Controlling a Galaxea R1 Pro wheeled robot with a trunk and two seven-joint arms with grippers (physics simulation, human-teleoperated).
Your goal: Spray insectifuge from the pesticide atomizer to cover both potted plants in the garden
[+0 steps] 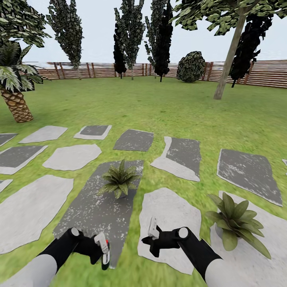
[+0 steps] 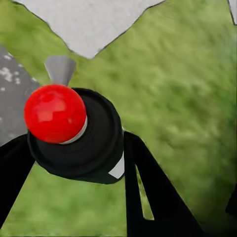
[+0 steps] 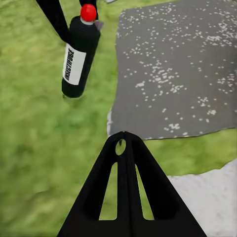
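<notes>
My left gripper (image 1: 100,250) is shut on the pesticide atomizer (image 1: 104,248), a slim dark bottle with a red cap, a grey nozzle and a white label. The right wrist view shows the atomizer (image 3: 78,57) hanging upright over grass. From above in the left wrist view, the atomizer's red cap (image 2: 54,112) sits between the black fingers (image 2: 148,192). One potted plant (image 1: 119,181) stands on a dark stepping stone straight ahead. The other potted plant (image 1: 235,218) stands to the right on a pale stone. My right gripper (image 1: 153,235) is shut and holds nothing, its fingertips (image 3: 124,144) pressed together.
Grey and dark stepping stones (image 1: 179,157) lie across the lawn (image 1: 159,107). A palm trunk (image 1: 18,105) stands at the left and a thin tree trunk (image 1: 227,63) at the right. A brown slatted fence (image 1: 263,73) and dark trees close the far side.
</notes>
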